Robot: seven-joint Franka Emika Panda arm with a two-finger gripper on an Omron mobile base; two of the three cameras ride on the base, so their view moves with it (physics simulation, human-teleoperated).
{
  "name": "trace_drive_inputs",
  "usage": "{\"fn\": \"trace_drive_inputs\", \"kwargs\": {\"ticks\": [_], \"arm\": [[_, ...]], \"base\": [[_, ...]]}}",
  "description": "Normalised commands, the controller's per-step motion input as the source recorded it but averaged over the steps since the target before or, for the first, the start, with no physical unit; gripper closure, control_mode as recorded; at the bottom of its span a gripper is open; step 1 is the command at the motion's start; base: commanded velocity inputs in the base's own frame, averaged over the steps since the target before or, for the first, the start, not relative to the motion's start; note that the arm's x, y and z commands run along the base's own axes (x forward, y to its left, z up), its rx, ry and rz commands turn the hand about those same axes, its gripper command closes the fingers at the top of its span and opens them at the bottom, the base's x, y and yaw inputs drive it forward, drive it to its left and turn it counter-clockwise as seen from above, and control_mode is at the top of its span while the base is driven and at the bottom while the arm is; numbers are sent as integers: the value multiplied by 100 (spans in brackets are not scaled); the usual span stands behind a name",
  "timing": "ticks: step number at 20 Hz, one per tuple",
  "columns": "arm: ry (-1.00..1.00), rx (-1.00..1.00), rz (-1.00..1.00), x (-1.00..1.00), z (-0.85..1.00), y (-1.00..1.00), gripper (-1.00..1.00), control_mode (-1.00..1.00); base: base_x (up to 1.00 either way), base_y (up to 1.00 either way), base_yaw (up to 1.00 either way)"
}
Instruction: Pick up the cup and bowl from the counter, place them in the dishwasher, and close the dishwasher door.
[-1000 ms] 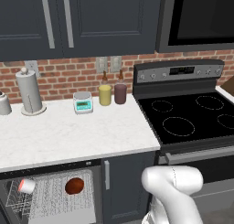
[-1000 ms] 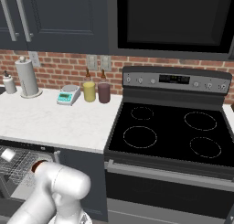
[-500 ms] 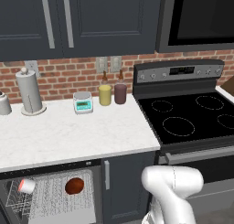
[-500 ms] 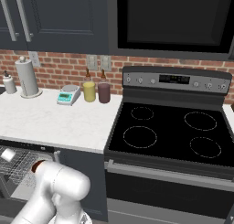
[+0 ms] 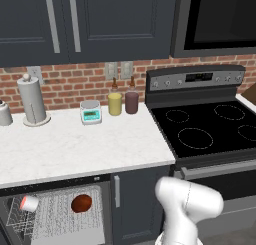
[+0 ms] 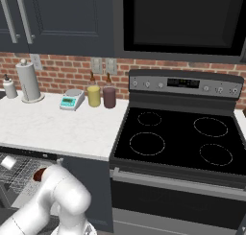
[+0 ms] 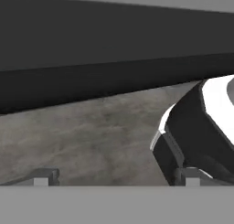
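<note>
Cup and bowl in the dishwasher rack

Cup (image 5: 29, 203) lies on its side at the left of the light wire rack (image 5: 62, 216), red-pink inside facing out, with the bowl (image 5: 81, 203) just to its right, apart from it. The dishwasher (image 5: 55, 214) stands open beneath the white surface (image 5: 75, 144). My end effector (image 7: 116, 178) hangs low over grey floor (image 7: 91, 141), its two fingertips (image 7: 43, 177) spread wide and holding nothing.
</note>
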Motion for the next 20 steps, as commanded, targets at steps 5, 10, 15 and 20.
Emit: {"fn": "trace_drive_inputs", "kwargs": {"ticks": [5,10,15,20], "arm": [[-11,-18,-13,100,-68,24,-100,-100],[-15,-15,-13,100,-73,6,-100,-100],[-24,-12,-18,100,-58,0,-100,-100],[-34,-7,-3,100,4,-14,-100,-100]], "base": [[0,0,0],[0,0,0],[0,0,0],[0,0,0]]}}
